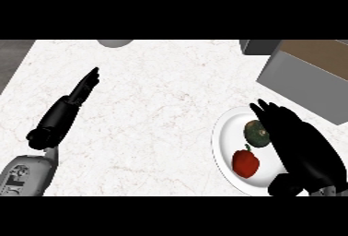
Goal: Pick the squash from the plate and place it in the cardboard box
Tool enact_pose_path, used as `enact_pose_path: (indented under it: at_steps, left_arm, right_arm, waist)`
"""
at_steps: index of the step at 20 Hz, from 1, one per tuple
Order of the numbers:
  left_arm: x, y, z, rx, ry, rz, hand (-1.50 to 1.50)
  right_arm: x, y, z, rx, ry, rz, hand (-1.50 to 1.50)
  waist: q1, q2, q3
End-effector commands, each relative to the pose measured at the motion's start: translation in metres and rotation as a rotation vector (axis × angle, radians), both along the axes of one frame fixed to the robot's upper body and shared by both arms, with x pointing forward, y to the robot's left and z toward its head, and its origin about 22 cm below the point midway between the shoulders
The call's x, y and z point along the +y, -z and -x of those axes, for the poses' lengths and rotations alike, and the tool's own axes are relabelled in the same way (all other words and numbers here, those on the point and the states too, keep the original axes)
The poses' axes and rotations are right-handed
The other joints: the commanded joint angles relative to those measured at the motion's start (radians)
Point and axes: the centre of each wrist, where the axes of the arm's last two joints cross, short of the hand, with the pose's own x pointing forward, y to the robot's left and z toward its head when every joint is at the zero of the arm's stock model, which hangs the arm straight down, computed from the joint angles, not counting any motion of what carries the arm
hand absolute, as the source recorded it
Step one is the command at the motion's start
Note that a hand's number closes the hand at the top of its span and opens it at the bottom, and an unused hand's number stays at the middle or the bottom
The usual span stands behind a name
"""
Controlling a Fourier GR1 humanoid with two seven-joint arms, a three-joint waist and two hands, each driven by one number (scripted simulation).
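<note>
Over the plate (228,159), the right hand (299,143) is reaching with straight, spread fingers beside the squash (256,132), needing to curl round it next.

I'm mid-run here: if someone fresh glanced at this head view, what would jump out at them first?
Probably the right hand, big and black at lower right, spread over the white plate with straight fingers beside the dark green squash. A red pepper lies just below the squash. The cardboard box sits at upper right; the left hand rests open at left.
</note>
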Motion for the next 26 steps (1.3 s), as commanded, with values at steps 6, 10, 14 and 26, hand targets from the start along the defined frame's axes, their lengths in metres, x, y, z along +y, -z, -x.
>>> enact_pose_path:
  at_steps: [6,10,14,26]
  left_arm:
    - [-0.006,0.006,0.003,0.000,-0.008,0.004,0.00]
    - [0.020,0.000,0.003,0.019,-0.003,-0.011,0.00]
    - [0.006,0.002,0.008,0.008,-0.022,0.003,0.00]
    - [-0.007,0.012,-0.008,0.022,0.005,0.009,0.00]
  right_arm:
    - [0.014,0.026,-0.021,-0.027,0.071,0.100,-1.50]
    - [0.022,0.021,-0.029,-0.009,0.072,0.095,-1.50]
    - [0.020,0.045,-0.041,0.001,0.099,0.153,-1.50]
    - [-0.016,0.089,-0.047,0.034,0.063,0.123,-1.50]
  waist:
    - [-0.005,-0.001,0.001]
    - [-0.004,-0.001,0.001]
    - [-0.003,-0.001,0.001]
    - [-0.008,0.000,0.001]
